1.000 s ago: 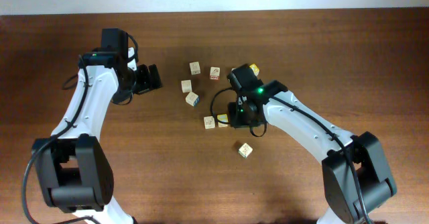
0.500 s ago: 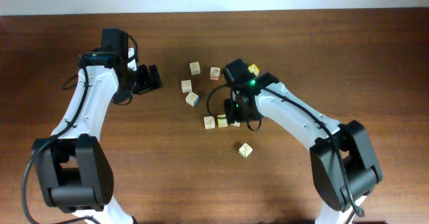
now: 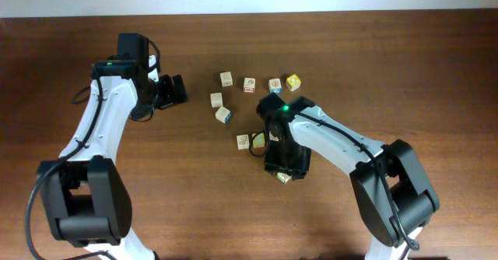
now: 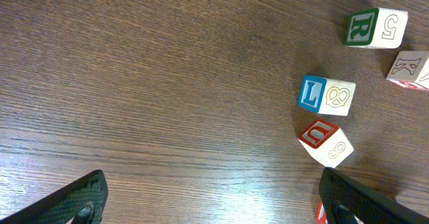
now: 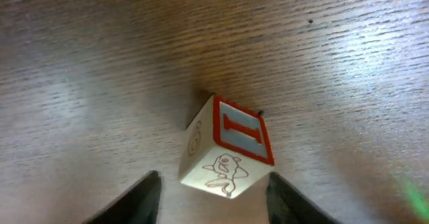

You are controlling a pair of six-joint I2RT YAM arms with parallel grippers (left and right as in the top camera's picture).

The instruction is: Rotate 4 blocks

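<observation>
A table [image 3: 436,50] is seen from above, with ten blocks gathered near its middle. At the back, four lie in a row running from the leftmost block [image 3: 226,79] to the rightmost block [image 3: 292,82]. In front of the row's left end sit two more, the rear block [image 3: 216,100] just behind the nearer block [image 3: 223,115]. Farther forward, three blocks [image 3: 243,142] lie side by side. Nearest the front, a lone block [image 5: 228,147] lies between the fingers of the right gripper [image 5: 213,197], apart from them. The left gripper [image 3: 177,90] is left of all the blocks, well apart from them.
</observation>
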